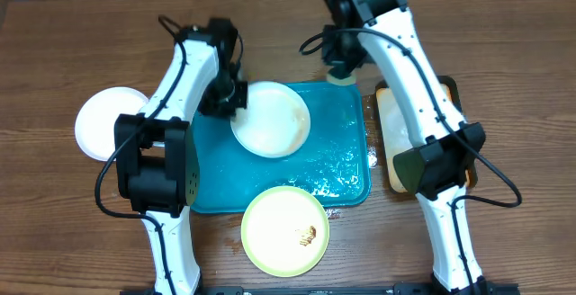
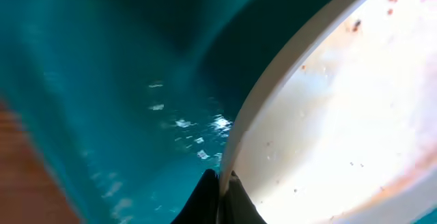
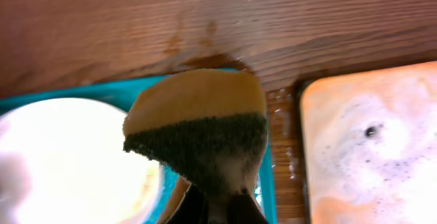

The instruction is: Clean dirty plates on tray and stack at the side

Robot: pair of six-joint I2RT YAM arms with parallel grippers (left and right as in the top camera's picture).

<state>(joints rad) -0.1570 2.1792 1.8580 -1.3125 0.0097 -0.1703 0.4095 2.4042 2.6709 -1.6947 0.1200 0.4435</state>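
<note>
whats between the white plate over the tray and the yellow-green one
Just bare wet tray floor in the overhead view; nothing sits between that white plate and the yellow-green plate.

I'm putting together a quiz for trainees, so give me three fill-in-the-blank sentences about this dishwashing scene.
The left end effector grips a white plate above the teal ____.
The right end effector holds a ____.
The overhead view shows ____ plates in all.
Missing: tray; sponge; three.
</note>
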